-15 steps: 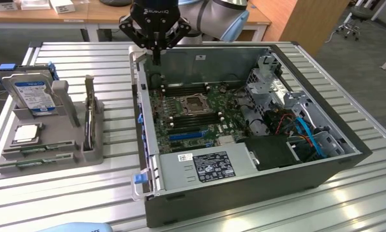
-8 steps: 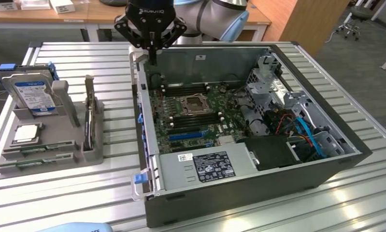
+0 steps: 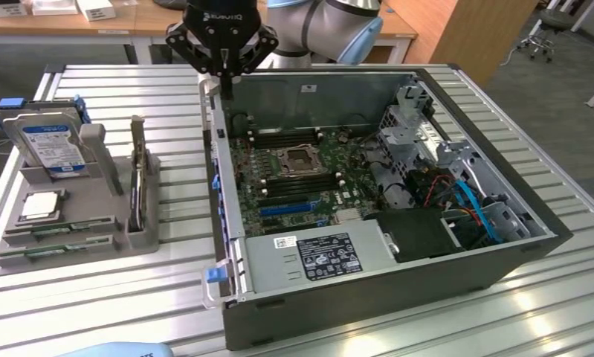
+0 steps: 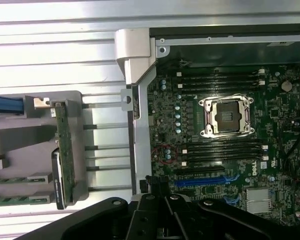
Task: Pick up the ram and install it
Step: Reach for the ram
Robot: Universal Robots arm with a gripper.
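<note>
Claw (image 3: 227, 89) clenched, empty, hovering over the open PC case (image 3: 376, 305) wall at 12 o'clock. Ram (image 3: 61, 229) lies slotted in grey tray (image 3: 98, 197) on counter (image 3: 128, 297), 9 o'clock of case, edge exposed for grasping.

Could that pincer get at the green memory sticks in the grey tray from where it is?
Probably yes: the ram sticks sit uncovered in the grey tray, nothing above them. The pincer hangs over the computer case's edge, shut and empty.
</note>
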